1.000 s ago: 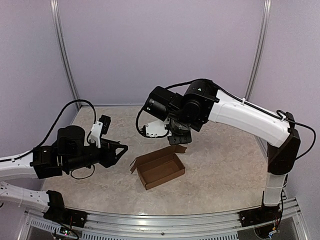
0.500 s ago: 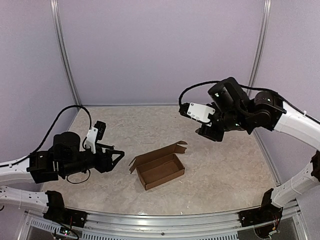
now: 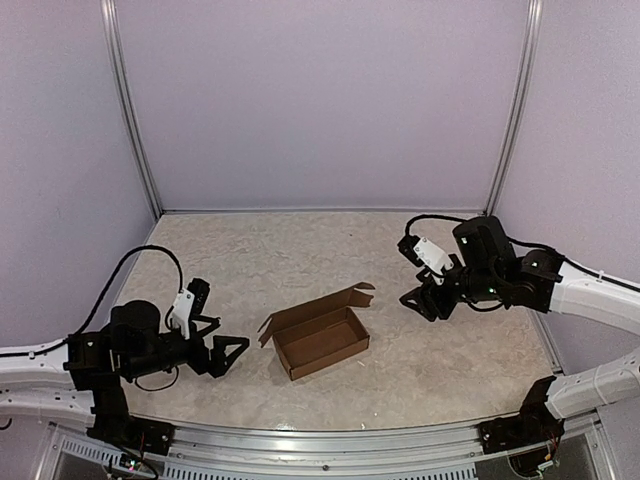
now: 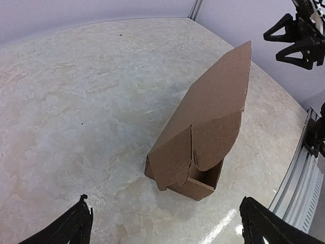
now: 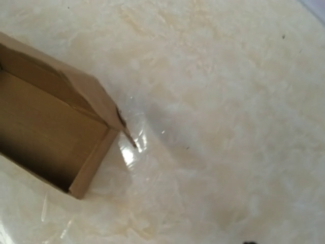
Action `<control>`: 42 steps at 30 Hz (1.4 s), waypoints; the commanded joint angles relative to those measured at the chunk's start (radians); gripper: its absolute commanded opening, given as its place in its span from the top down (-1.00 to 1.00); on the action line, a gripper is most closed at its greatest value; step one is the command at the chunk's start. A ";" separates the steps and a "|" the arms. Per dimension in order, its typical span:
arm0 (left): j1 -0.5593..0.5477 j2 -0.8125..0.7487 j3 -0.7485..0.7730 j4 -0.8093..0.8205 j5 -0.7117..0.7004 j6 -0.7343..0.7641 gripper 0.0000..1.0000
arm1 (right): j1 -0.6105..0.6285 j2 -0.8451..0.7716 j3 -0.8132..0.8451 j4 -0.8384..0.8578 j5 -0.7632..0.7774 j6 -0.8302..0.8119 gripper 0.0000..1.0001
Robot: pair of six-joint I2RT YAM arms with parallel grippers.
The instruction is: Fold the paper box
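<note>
left gripper near edge, fingers spread wide, empty. paper box mid-table, walls up, lid flap not closed yet. right gripper beyond, fingers apart, nothing held. next, I'd guess: push flap over, tuck.

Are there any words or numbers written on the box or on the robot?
There are none to read.
The paper box is plain brown cardboard inside and out, with no print.
The left hand and the right hand show no label or number that can be made out.
The table has only its marbled pattern.
</note>
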 commanded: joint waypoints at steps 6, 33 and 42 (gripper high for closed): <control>0.001 0.118 -0.139 0.325 0.019 0.150 -0.94 | -0.085 -0.025 -0.185 0.296 -0.189 0.093 -0.34; -0.005 0.634 0.019 0.613 0.033 0.371 -0.18 | -0.140 -0.066 -0.276 0.400 -0.290 0.116 -0.35; -0.011 0.567 -0.009 0.579 -0.004 0.359 0.02 | -0.140 -0.043 -0.272 0.403 -0.303 0.117 -0.35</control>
